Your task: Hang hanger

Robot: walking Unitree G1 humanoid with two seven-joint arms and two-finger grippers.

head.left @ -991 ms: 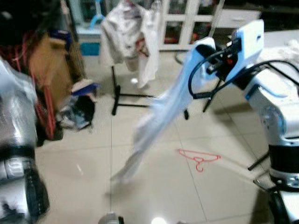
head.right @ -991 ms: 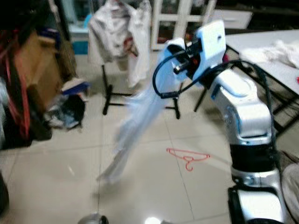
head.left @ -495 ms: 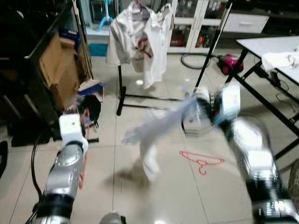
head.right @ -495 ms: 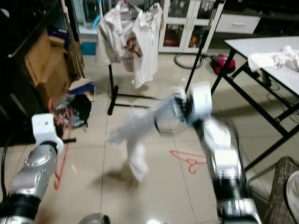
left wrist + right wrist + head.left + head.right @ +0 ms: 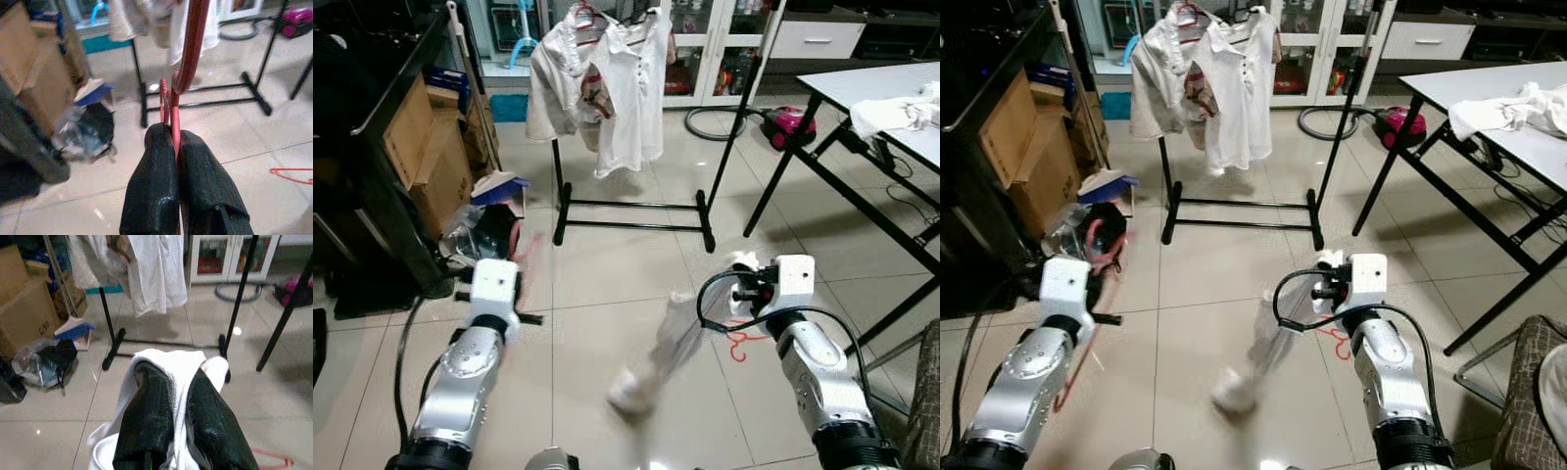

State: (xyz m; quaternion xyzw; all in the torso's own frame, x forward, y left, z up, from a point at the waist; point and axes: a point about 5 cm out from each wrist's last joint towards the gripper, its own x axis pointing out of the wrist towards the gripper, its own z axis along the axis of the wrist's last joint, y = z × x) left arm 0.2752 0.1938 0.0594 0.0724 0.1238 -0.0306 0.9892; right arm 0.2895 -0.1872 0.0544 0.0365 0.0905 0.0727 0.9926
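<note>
Pinching a red hanger (image 5: 172, 105) between its two black fingers (image 5: 155, 171), the left tool (image 5: 175, 142) has its jaws closed on the wire; the hanger's long axis runs on from the fingertips, its hook end pointing towards the clothes rack (image 5: 631, 211). In the head views it shows as a blurred red streak beside the left arm, hanging down towards the floor (image 5: 597, 284). The right tool (image 5: 178, 377) is clamped on a white garment (image 5: 656, 357) — cloth bunched between and over its fingers, the rest trailing down and to the robot's left, its lower end near the tiles, blurred. A second red hanger (image 5: 740, 343) lies flat on the floor just beside the right forearm. White shirts (image 5: 607, 83) hang on the rack ahead; cardboard boxes (image 5: 426, 147) stand at the left, and a table (image 5: 881, 88) with white cloth on it at the right.

Half a second ago the garment was flung out sideways, roughly level; now it hangs lower, and the right arm has come down and nearer — the camera has also shifted.
</note>
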